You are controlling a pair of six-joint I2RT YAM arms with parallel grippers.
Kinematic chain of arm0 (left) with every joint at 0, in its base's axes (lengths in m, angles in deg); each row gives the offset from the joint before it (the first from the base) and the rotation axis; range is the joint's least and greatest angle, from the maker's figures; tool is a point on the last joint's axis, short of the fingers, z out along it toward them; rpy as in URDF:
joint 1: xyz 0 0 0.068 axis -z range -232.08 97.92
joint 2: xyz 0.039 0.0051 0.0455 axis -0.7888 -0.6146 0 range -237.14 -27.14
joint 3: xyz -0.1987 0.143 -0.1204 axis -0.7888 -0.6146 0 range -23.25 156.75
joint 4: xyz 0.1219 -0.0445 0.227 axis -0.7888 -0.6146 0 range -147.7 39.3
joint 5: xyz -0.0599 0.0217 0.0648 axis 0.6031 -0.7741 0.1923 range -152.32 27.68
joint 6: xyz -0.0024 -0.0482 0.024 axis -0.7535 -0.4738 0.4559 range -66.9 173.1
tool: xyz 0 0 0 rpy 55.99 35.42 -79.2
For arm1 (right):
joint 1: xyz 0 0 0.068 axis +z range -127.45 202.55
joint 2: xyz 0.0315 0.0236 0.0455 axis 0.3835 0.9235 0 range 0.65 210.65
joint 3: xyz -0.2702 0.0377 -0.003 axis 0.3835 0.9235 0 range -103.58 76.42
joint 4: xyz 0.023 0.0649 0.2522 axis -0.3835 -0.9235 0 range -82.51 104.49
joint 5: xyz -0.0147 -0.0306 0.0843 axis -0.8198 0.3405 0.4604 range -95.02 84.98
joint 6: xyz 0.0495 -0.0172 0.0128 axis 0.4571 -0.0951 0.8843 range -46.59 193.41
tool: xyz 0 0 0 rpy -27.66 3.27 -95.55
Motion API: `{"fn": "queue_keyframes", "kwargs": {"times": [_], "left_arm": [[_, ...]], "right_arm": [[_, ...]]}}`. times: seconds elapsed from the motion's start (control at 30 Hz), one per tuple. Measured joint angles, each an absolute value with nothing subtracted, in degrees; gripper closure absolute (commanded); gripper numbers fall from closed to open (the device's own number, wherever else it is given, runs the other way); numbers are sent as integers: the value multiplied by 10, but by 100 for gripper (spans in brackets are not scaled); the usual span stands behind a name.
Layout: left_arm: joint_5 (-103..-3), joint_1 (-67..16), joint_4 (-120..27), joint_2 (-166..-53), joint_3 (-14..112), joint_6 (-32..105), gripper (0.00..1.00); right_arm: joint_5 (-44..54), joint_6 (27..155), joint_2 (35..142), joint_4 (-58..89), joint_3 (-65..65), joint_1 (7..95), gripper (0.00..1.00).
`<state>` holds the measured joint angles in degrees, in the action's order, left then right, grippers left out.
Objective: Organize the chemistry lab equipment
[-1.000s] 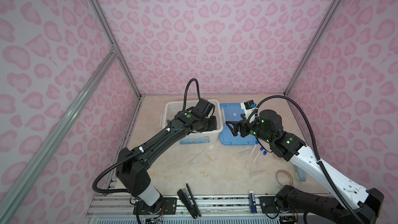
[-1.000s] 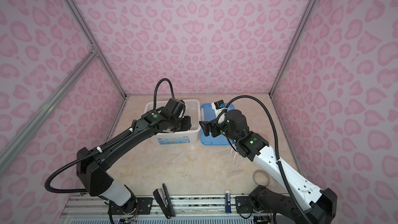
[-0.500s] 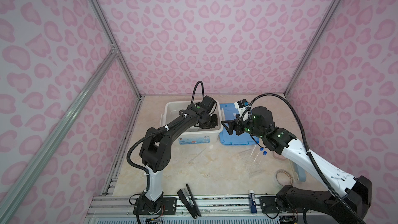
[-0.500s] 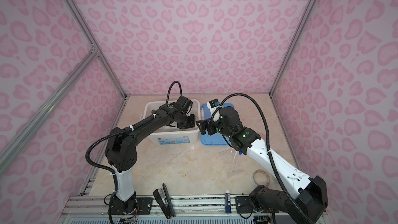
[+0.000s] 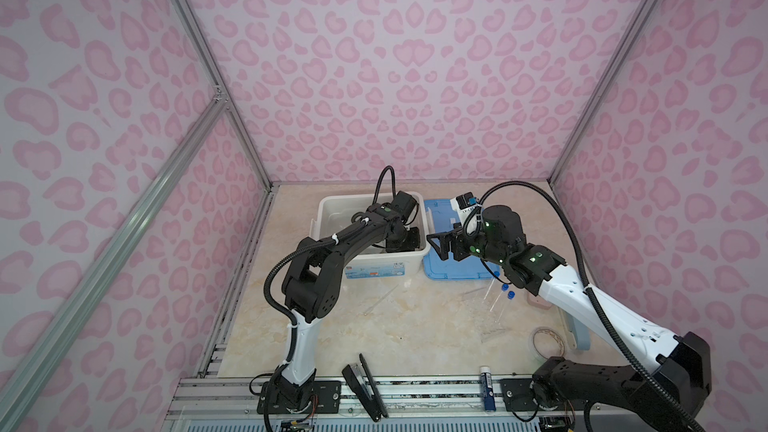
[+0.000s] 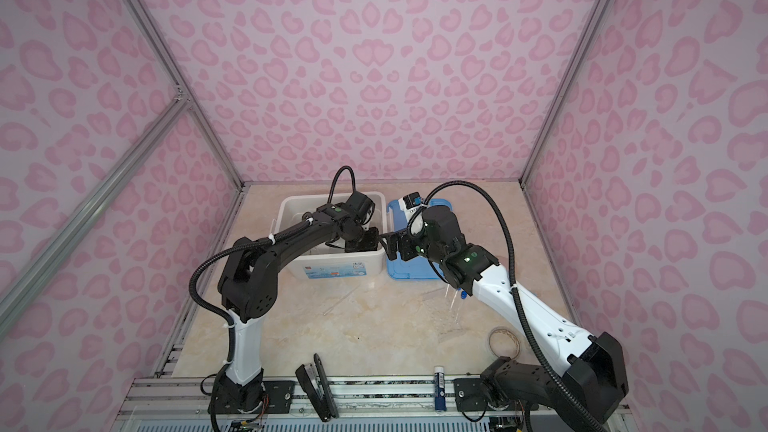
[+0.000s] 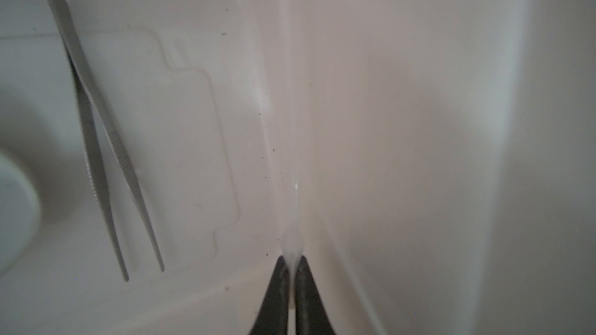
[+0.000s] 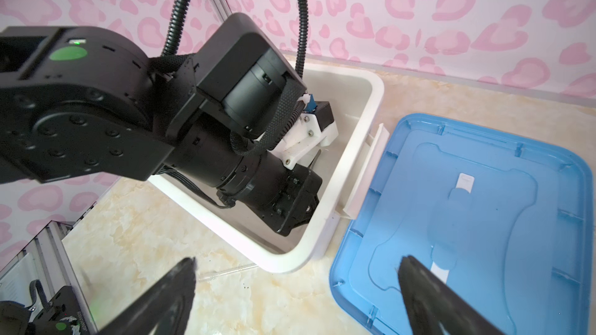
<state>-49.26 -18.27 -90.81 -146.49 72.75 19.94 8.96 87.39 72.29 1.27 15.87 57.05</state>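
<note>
Pink walls printed with hearts close in a beige marbled tabletop (image 5: 415, 338), where a white bin (image 5: 374, 263) stands just beside its blue lid (image 5: 449, 272), which lies flat with its underside up.

Sorting looks partly done. Inside the bin, the metal tweezers (image 7: 120, 149) lie flat on the floor, and a white domed piece (image 7: 16, 207) sits near them at the edge of the left wrist view. The left hand (image 7: 291, 261) is down in the bin, its fingers pressed together on a thin clear dropper (image 7: 292, 188) that runs along the corner where floor meets wall; judging by that, it is about to be let go. The right hand (image 8: 298, 264) hangs with its fingers wide apart and empty, above the gap between bin and lid.

Left to do, as far as I can see: a second dropper (image 5: 380, 297) lies on the tabletop in front of the bin, and the blue-capped tubes (image 5: 511, 295) lie near the lid's front corner. Flasks and rack are too faint to place. A black stapler (image 5: 365, 384), tape roll (image 5: 548, 340) and blue-and-white stick (image 5: 487, 388) sit at the front edge.
</note>
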Motion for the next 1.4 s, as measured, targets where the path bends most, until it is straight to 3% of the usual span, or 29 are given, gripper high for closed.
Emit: {"fn": "queue_keyframes", "kwargs": {"times": [0.83,1.03,1.27,1.4], "left_arm": [[-489,-188,-893,-1516,716,204,84],[-492,-189,-888,-1516,714,208,75],[-516,-191,-889,-1514,714,217,54],[-524,-195,-894,-1503,713,220,50]], "right_arm": [[104,882,753,13,151,571,3],[101,888,753,13,151,571,3],[100,888,753,13,151,571,3],[100,889,751,13,151,571,3]]}}
